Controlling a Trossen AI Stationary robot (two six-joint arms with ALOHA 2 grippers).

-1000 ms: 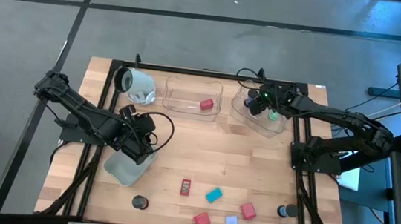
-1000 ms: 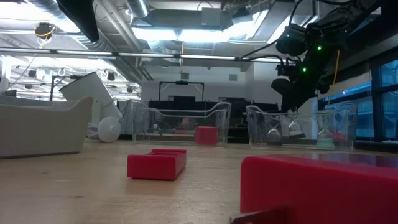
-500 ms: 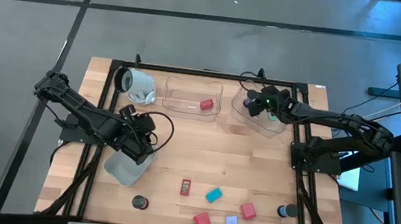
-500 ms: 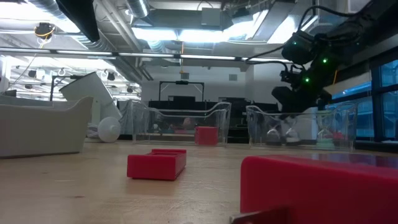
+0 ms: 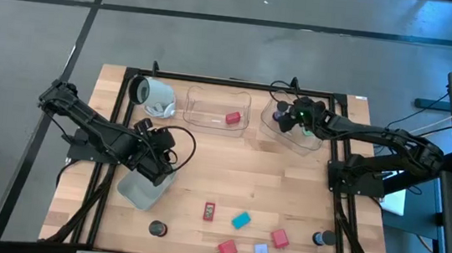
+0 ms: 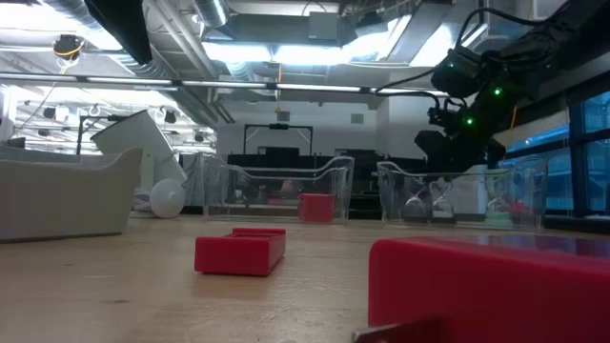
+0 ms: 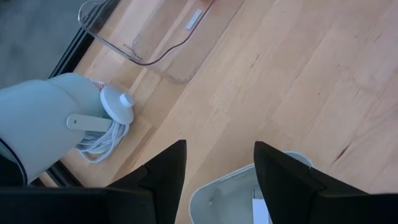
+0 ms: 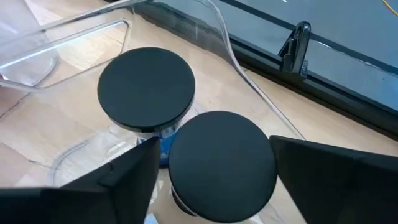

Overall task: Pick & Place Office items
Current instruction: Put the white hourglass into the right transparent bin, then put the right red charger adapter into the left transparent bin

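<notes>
My right gripper (image 8: 214, 142) is down in the right clear tray (image 5: 312, 144) at the table's far right, opening around a short black cylinder (image 8: 221, 163). A second black cylinder (image 8: 147, 88) stands beside it, and a mint-green disc (image 5: 308, 131) lies in the same tray. A red block (image 5: 233, 119) rests in the middle clear tray. Near the front edge lie a flat red piece (image 5: 209, 211), a teal piece (image 5: 240, 221), two red blocks (image 5: 227, 249), a pale blue block (image 5: 261, 252) and two black cylinders (image 5: 157, 229). My left gripper (image 7: 221, 146) hovers open over the grey-blue tray (image 5: 139, 189). My right gripper has the black cylinder's round top end (image 8: 180, 168) between its two fingers, one on each side. It comes from above, pointing down into the tray. The cylinder stands upright, and in the low view its lower end (image 6: 441, 211) is down at the tray's floor.
A large white cylinder with a dark end (image 5: 152, 93) lies at the far left, with a coiled cord beside it (image 7: 102, 140). The clear trays' walls (image 6: 386, 195) stand up around my right gripper. Bare wood (image 5: 238, 170) shows mid-table. A small card (image 7: 258, 208) lies in the grey-blue tray.
My right gripper has come down a little inside the right clear tray. Most of that drop falls in the first half second, and it has been nearly still since. My left arm has not moved.
</notes>
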